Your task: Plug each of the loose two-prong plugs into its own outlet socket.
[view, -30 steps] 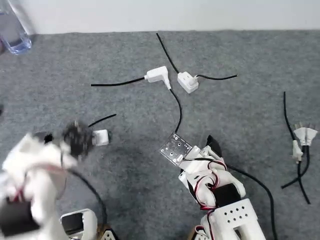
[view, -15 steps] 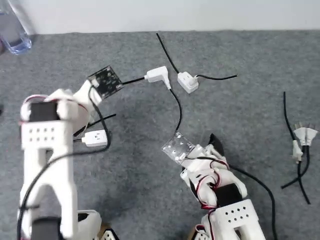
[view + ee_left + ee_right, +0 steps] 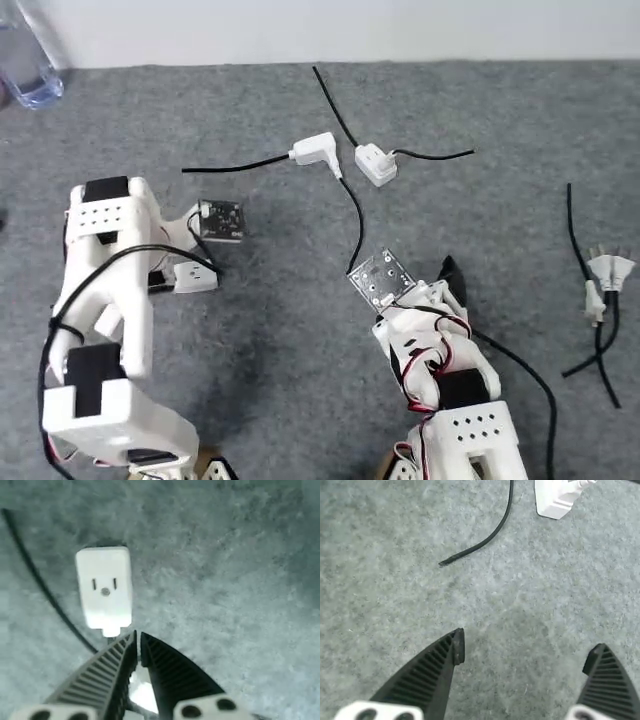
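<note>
**Item.** Two white moulded two-prong plugs (image 3: pixel 607 270) on thin black cords (image 3: pixel 600 345). They lie together at the far right edge of the grey felt-covered worktop (image 3: pixel 500 120), well apart from both arms.

**Handling (judged).**
- The plugs look light, hard-shelled and a little slick.
- The cords are limp and will likely drag on a lifted plug and twist it.
- The prongs are thin and may bend, so they should not be pinched.

**Where to take hold.** Grip across the flat sides of the plug body, just behind the prongs, leaving the prongs projecting clear.

**Counterparts.**
- A white rectangular outlet socket block (image 3: pixel 104 592) on a black cord lies face up with its slots showing, just beside the left arm.
- A second white outlet socket (image 3: pixel 375 163) lies at the far middle, near a white angled connector (image 3: pixel 315 150) with black cords on both sides. Whether that connector is an already mated pair cannot be told.
- The sockets also look light and will probably slide on the felt when pushed, so one arm should brace the block while the other inserts.

**Left gripper** (image 3: pixel 138 637). The fingers are drawn to a narrow slit with nothing seen between them. The tips sit just beside the socket block's near end. A white patch beneath them cannot be identified.

**Right gripper** (image 3: pixel 529 640). The fingers are spread wide and empty. They hang over bare felt, near the loose end of a black cable (image 3: pixel 485 540).
</note>
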{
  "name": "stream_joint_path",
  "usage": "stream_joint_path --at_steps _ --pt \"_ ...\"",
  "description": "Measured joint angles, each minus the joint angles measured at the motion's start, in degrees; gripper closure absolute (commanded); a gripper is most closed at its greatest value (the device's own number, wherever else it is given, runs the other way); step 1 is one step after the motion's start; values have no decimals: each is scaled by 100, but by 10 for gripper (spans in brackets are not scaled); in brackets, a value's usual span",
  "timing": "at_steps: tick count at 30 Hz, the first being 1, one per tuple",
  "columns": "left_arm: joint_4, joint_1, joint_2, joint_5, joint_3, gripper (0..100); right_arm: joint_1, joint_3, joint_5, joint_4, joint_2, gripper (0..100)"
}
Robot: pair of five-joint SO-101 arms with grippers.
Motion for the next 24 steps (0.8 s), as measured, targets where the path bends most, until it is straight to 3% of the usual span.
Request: stream_joint_path --at_steps 17,24 --pt "-475 396 677 158 -88 982 0 0 0 -18 0 630" --pt "-475 378 677 211 -141 880 0 0 0 -18 0 630"
